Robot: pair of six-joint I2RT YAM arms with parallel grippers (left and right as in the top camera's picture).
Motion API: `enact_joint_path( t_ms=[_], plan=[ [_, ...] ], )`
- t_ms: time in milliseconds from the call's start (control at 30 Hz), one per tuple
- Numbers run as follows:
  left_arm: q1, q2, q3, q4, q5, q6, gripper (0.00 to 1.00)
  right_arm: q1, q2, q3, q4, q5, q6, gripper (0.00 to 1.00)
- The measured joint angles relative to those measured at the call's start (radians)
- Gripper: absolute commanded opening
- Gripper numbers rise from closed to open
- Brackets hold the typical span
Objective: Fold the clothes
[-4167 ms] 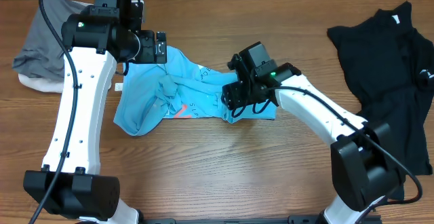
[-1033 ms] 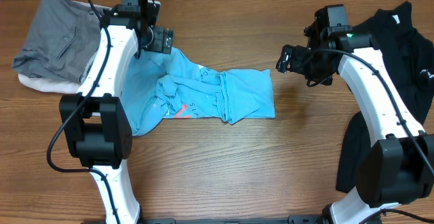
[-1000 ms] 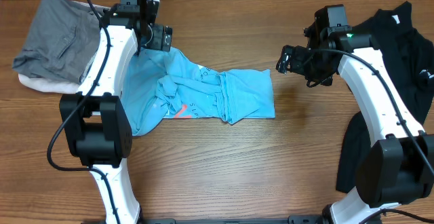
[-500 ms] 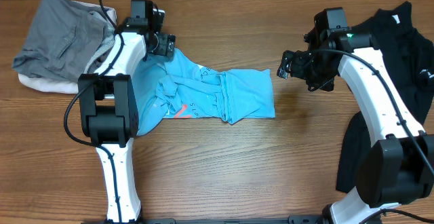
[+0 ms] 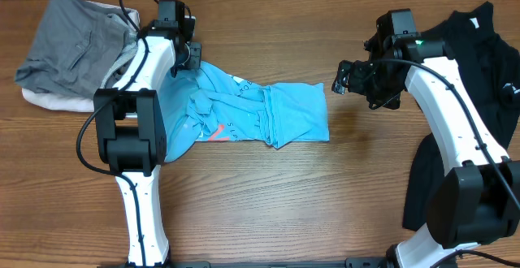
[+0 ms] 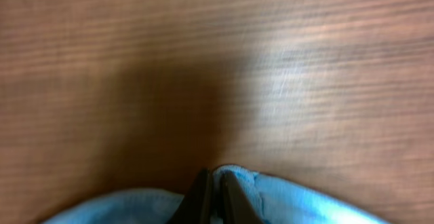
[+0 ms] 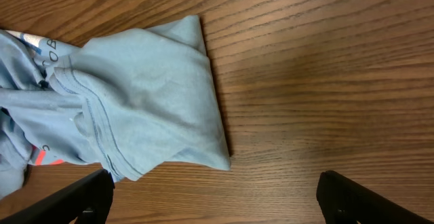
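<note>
The light blue T-shirt (image 5: 252,114) of the clothes lies crumpled across the middle of the wooden table (image 5: 268,203), with pink lettering showing near its front. My left gripper (image 5: 195,57) is down at the shirt's far left corner. In the left wrist view the left gripper (image 6: 217,181) is shut, with a fold of the blue shirt hem (image 6: 298,193) pinched between its dark fingers. My right gripper (image 5: 344,78) hovers just right of the shirt, wide open and holding nothing. In the right wrist view the shirt's right end (image 7: 142,95) lies ahead of the open right gripper (image 7: 215,187).
A grey garment (image 5: 69,45) lies heaped on a cream one (image 5: 45,99) at the back left. A black garment (image 5: 471,81) is spread along the right side, partly under the right arm.
The left gripper came down onto the shirt's far left corner and closed on its hem. The right arm has pulled back to the right and up, and its gripper has opened wide.
</note>
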State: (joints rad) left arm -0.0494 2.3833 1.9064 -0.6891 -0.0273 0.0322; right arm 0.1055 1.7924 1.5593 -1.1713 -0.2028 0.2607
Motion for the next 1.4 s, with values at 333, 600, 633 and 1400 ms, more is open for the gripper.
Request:
enact_joint_path(
  t_ms=[333,600,633,1400],
  plan=[
    [0.000,-0.004,0.303,-0.552,-0.014,-0.129,0.07,0.000,0.000,0.000,0.000,0.000,0.000,1.00],
    [0.000,-0.006,0.240,-0.755,-0.014,-0.191,0.04,0.000,0.000,0.000,0.003,0.001,0.000,1.00],
    [-0.001,-0.006,0.199,-0.754,-0.015,-0.192,0.04,0.000,0.000,0.000,0.004,0.000,0.000,1.00],
    [-0.006,-0.437,-0.018,-0.756,-0.049,-0.238,0.81,0.000,0.000,0.000,0.028,0.001,-0.027,1.00]
  ],
)
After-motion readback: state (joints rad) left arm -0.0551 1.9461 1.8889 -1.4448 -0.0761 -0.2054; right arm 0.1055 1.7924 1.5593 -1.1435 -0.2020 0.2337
